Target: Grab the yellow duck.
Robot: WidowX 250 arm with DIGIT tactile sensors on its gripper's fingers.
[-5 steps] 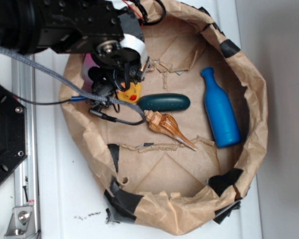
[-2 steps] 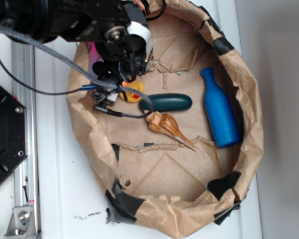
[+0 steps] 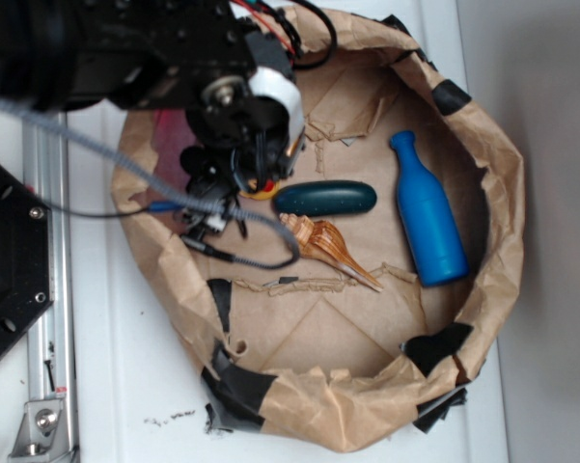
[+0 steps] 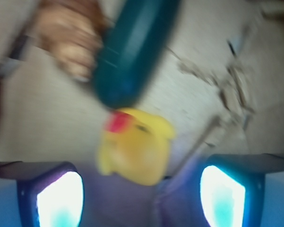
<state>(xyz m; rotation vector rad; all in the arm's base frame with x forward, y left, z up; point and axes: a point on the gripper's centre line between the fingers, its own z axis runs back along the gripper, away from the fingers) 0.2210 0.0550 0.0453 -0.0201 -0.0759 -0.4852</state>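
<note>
My tool (image 4: 142, 189) stands wide open, holding nothing, with the small bright-yellow rubber duck (image 4: 134, 146) just ahead, centred between its pads (image 4: 59, 201).

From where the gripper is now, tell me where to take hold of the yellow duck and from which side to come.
Grip the yellow duck across its rounded body, coming straight down from above. In the wrist view it sits between the two open fingers, slightly nearer the left one, so a small centring shift probably helps. Its red beak points at the dark green oval lying close by, so close across the flanks, not beak to tail.
</note>
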